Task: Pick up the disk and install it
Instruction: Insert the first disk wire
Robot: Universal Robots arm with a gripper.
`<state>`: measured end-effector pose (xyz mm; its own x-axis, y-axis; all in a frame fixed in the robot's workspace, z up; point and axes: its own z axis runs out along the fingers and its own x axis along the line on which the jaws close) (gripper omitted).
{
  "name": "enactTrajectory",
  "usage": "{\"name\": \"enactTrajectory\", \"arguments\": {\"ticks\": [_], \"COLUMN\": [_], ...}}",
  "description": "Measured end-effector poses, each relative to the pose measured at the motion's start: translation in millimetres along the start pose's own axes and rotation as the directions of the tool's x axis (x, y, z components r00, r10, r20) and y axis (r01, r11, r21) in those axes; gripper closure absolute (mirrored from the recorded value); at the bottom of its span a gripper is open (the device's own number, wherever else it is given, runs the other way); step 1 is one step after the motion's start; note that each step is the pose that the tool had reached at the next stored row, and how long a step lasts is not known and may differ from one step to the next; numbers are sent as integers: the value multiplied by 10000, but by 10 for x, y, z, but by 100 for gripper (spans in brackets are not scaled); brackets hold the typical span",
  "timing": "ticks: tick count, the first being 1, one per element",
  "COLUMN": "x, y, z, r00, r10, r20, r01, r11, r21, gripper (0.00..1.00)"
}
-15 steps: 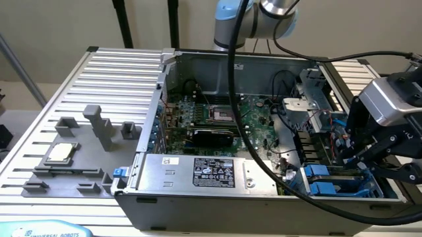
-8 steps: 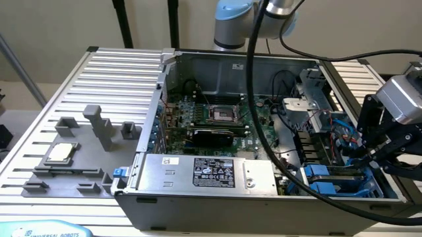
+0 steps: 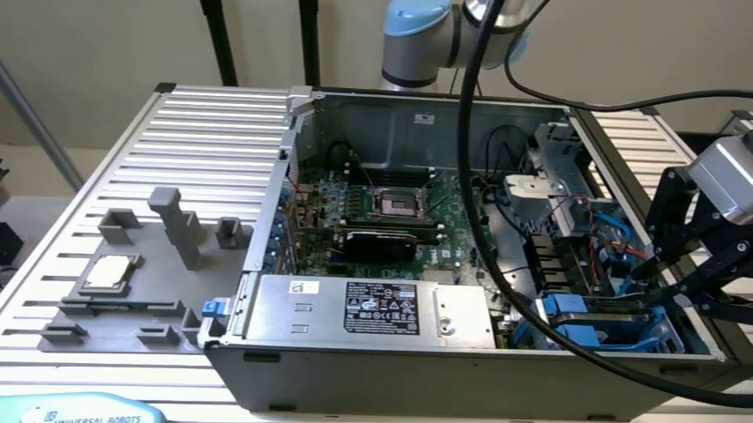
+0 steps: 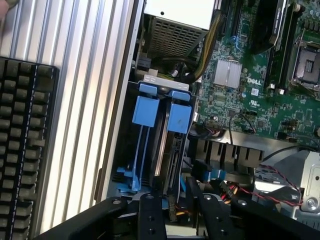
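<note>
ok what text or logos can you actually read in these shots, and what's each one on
"DELL": white print on the green motherboard, beside its ribbed silver heatsink.
"UNIVERSAL ROBOTS": pale blue curved robot part at the exterior view's lower edge.
Black-and-white label on the large silver metal box: print too small to read.

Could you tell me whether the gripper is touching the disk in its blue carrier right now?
Cannot tell. In the wrist view the gripper sits over the near end of the disk, and its black fingers hide any contact or gap.
</note>
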<state>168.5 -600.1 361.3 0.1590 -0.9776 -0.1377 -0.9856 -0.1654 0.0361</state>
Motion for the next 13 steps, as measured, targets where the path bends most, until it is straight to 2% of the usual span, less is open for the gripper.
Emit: {"name": "enactTrajectory", "arguments": {"ticks": [5, 13], "x": [15, 27], "y": [-43, -66], "z": [24, 89], "r00": [10000, 10000], "r10": [-13, -38], "r20": [0, -2], "r01": [13, 38], "r11": [10000, 10000], "r21": [-2, -5], "gripper": [67, 67]}}
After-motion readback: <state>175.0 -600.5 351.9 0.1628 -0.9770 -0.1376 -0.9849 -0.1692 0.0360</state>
